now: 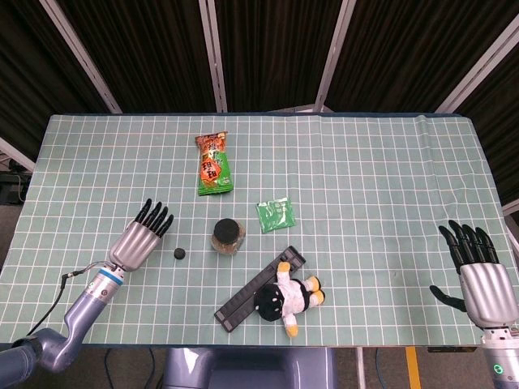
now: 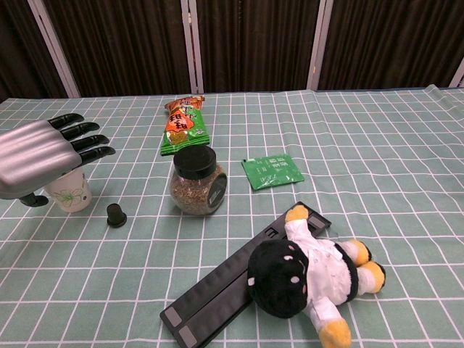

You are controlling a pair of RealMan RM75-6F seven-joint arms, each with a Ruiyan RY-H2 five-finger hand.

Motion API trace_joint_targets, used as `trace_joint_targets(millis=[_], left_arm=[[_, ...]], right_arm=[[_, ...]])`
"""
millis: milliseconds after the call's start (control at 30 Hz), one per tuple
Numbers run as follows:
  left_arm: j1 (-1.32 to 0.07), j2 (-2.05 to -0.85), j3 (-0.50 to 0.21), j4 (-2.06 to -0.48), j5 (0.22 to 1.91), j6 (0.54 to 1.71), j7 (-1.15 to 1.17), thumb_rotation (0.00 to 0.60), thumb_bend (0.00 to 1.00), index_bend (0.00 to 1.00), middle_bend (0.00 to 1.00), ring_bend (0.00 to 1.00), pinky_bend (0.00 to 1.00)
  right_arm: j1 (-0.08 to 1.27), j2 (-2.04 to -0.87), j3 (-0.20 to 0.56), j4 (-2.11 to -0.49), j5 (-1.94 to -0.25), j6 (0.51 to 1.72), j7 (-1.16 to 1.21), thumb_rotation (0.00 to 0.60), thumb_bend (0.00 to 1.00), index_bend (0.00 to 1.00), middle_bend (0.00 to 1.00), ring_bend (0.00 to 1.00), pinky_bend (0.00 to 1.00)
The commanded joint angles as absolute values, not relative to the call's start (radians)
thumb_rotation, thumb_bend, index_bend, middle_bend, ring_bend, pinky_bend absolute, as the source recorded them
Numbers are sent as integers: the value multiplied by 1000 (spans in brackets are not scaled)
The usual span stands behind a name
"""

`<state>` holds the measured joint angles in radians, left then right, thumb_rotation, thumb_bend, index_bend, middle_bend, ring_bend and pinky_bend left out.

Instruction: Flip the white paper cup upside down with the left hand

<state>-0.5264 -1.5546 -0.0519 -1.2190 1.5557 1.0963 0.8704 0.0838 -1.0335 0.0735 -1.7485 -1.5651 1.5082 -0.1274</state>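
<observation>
The white paper cup (image 2: 69,196) stands upright at the table's left, its lower wall with a green leaf print showing in the chest view. My left hand (image 2: 45,159) is close to the cup with fingers spread, holding nothing. From the head view the left hand (image 1: 143,239) hides the cup completely. My right hand (image 1: 480,275) is open at the table's right front edge, far from the cup.
A small black cap (image 2: 115,214) lies just right of the cup. Further right stand a black-lidded jar (image 2: 197,180), a green sachet (image 2: 272,170), a snack bag (image 2: 184,124), and a plush toy (image 2: 308,275) on a black bar (image 2: 217,293).
</observation>
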Motion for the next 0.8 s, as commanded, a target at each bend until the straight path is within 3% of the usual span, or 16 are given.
trace_joint_targets(millis=[33,133,267,500,700,800], left_arm=[[-539,-1569,-48,-1200,1560,1090,877,600,54,176,139,99,155],[-546,-1585,-51,-1184,1553,1087,884,600,55,365,292,221,271],[-546,-1598,-56,-1170,1534,1088,881,600,87,520,427,324,354],[-518,-1560,-114,-1227,1431,1106,722,600,86,529,432,327,356],[-475,-1422,-243,-1397,1207,978,201,600,86,529,426,324,355],[-464,-1375,-260,-1402,1192,927,9,600,87,528,415,318,355]], right_arm=[[84,-1035,74,-1748,-1563,1508,-129,600,0,0,0,0,0],[84,-1037,76,-1747,-1558,1510,-134,600,0,0,0,0,0],[84,-1037,77,-1745,-1553,1510,-135,600,0,0,0,0,0],[83,-1034,75,-1743,-1551,1510,-128,600,0,0,0,0,0],[83,-1032,72,-1747,-1558,1511,-127,600,0,0,0,0,0],[86,-1034,70,-1749,-1560,1507,-135,600,0,0,0,0,0]])
